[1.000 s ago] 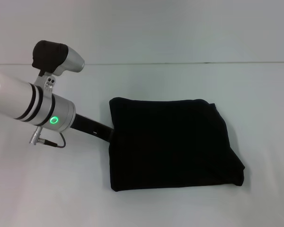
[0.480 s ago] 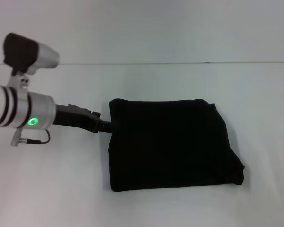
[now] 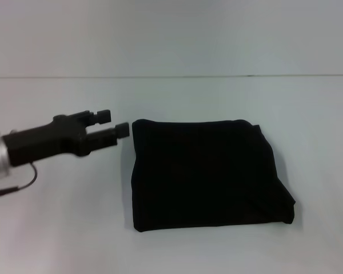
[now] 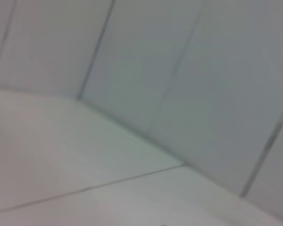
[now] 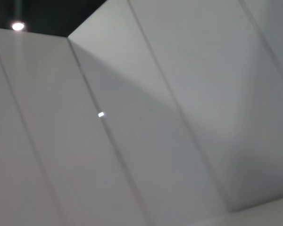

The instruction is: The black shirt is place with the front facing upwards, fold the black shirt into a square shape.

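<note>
The black shirt (image 3: 208, 174) lies folded into a rough square on the white table (image 3: 63, 228), right of centre in the head view. No letters or label show on it. My left gripper (image 3: 113, 124) hovers just left of the shirt's upper left corner, apart from the cloth. Its two black fingers point toward the shirt with a gap between them and nothing held. The right gripper is out of view. Both wrist views show wall panels.
White table surface (image 3: 308, 114) surrounds the shirt on every side. A pale wall (image 3: 171, 34) rises behind the table's far edge.
My left arm has drawn back to the left. Its fingers, earlier at the shirt's left edge, are now off the cloth and open. The shirt has not moved.
</note>
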Available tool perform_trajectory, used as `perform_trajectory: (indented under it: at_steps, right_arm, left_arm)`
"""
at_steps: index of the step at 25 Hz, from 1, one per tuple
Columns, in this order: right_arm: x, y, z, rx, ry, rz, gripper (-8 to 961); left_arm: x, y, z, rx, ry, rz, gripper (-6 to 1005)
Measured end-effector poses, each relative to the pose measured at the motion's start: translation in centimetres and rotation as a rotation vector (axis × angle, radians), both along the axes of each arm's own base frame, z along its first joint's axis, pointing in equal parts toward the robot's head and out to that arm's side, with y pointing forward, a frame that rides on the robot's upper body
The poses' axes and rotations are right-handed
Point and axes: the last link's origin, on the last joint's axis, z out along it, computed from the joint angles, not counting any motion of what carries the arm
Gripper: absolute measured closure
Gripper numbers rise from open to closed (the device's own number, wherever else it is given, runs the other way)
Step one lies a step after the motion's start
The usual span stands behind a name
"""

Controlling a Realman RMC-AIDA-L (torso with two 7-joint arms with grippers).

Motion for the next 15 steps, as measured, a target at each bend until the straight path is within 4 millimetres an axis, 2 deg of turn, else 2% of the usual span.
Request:
perform_trajectory:
  at_steps: [4,7,10,13,15]
  right_arm:
    - [-1.5,2.5,1.6,-0.178,0.028,0.055,579]
    - [-3.3,4.2,1.8,-0.336,-0.029,0.129,469]
    - [-5.1,5.3,1.2,-0.493,-0.146,0.224,225]
    - [-6.7,5.6,0.3,-0.611,-0.262,0.322,164]
    - [-7.3,5.6,-0.2,-0.648,-0.316,0.353,124]
  left_arm:
    - [0.1,-2.6,0.3,-0.010,-0.069,-0.136,274]
    - [0.4,-4.0,-0.1,-0.034,-0.089,-0.223,270]
    - [0.6,-4.9,-0.6,-0.059,-0.092,-0.270,265]
    - [0.7,-5.2,-1.3,-0.107,-0.084,-0.288,261]
    - [1.1,-5.3,-2.0,-0.156,-0.069,-0.304,213]
